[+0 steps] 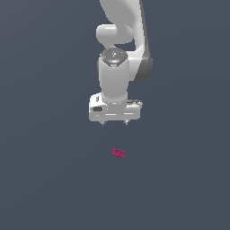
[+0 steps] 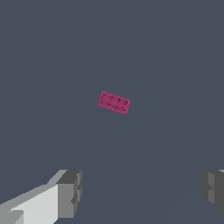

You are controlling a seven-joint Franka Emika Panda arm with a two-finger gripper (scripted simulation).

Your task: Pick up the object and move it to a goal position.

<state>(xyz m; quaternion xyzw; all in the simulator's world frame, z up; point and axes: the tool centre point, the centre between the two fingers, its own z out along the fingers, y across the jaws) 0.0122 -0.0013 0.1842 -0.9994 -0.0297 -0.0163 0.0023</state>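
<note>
Dark grey floor [image 1: 45, 179] | pink brick [image 1: 118, 153] lies flat, apart below gripper [image 1: 114, 122] | jaws spread wide, empty

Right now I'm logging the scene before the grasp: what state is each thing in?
Pink brick: lying flat on the floor, studs up, untouched, apart from the claw.
Claw: open, fingers wide apart, empty, pointing down, above the brick in the exterior view.
Floor: plain dark grey; no goal marker shows.
</note>
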